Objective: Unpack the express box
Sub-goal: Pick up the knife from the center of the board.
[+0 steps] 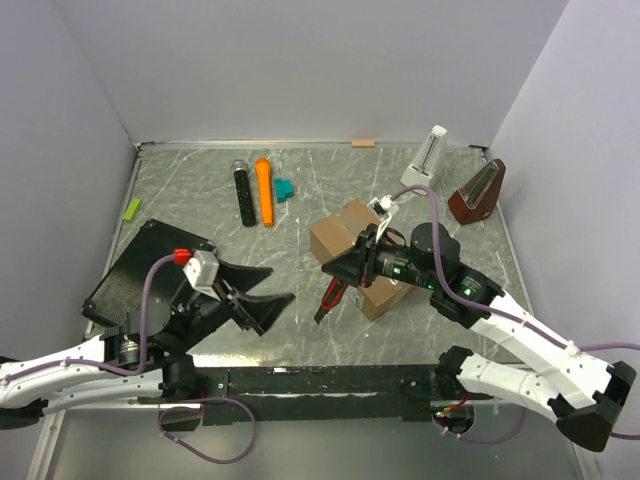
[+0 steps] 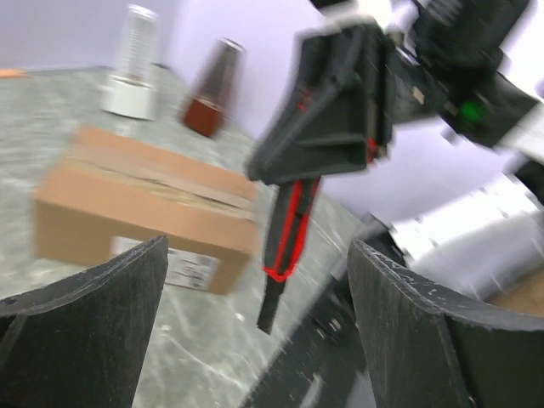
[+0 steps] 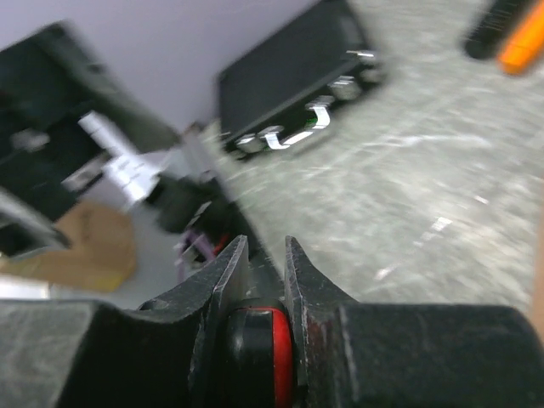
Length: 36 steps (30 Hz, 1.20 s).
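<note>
at mid-table, box [image 1: 342,233]: lies flat on the table [image 1: 320,190], flaps down, top shut; nothing lifted out that i can see.
tape [image 2: 161,183]: a clear strip runs along the top seam in the left wrist view. i see no cut in it, though that view is blurred.
right claw [image 3: 263,251]: clenched on the cutter [image 1: 330,300], gripping its upper end, and hanging just beside the near-left side of the box.
cutter: black with red trim, tip pointing down toward the table. it is close to the box but not on the seam.
left claw [image 1: 278,288]: released, jaws spread wide with nothing between them. it is high over the table to the left of the box and facing it.
case [image 1: 140,270]: flat and black, lying at the left behind my left claw; it is not the thing to unpack.
far right corner: a white metronome [image 1: 431,152] and a brown metronome [image 1: 478,192], well behind the box.
done so far: by my judgement, only the tool is in hand; the box looks unopened.
left to do: slit the tape, fold back the flaps, and take out whatever is inside. the contents are hidden from me.
stage: early, i'd say, with the opening cut not yet begun.
</note>
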{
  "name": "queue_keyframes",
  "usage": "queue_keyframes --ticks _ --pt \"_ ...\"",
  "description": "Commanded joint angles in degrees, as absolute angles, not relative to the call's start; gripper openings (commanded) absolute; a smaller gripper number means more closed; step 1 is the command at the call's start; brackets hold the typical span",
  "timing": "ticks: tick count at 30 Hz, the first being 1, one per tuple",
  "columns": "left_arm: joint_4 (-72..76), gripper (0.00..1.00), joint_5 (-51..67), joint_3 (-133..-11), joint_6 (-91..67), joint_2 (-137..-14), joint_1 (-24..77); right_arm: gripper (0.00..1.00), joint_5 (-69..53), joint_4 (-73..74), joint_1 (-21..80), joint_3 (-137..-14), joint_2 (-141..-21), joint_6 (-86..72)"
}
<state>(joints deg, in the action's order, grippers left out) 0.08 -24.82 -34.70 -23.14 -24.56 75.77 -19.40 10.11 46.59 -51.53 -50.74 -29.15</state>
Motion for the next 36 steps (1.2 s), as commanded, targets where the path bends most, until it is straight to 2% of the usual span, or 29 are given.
queue_keyframes --ticks 1,10,22,26,29,31,36 --pt "4.4 0.88 -7.8 -35.8 -21.6 -28.2 75.5 0.0 -30.5 -1.4 46.4 -49.6 -47.2 -29.7" --pt "9.2 0.84 4.1 -37.8 -22.8 -37.4 71.8 0.0 -32.3 -6.2 46.8 -48.6 -45.4 -32.5" --pt "19.2 0.77 10.8 -36.3 -26.5 -42.8 65.0 0.0 -33.1 -9.0 47.7 -48.5 -46.4 -33.5" --pt "20.6 0.64 12.8 -36.1 -27.3 -45.2 64.3 0.0 -33.6 -10.4 48.1 -48.3 -46.8 -34.4" --pt "21.3 0.49 13.8 -36.2 -27.5 -46.2 64.2 0.0 -33.6 -10.5 48.5 -48.2 -47.1 -34.5" --pt "21.4 0.42 14.2 -36.5 -27.5 -46.8 64.1 0.0 -33.5 -10.5 48.6 -48.1 -47.2 -34.4" --pt "22.2 0.34 15.2 -36.4 -27.5 -47.4 64.0 0.0 -33.2 -9.9 48.7 -48.0 -47.0 -34.0"
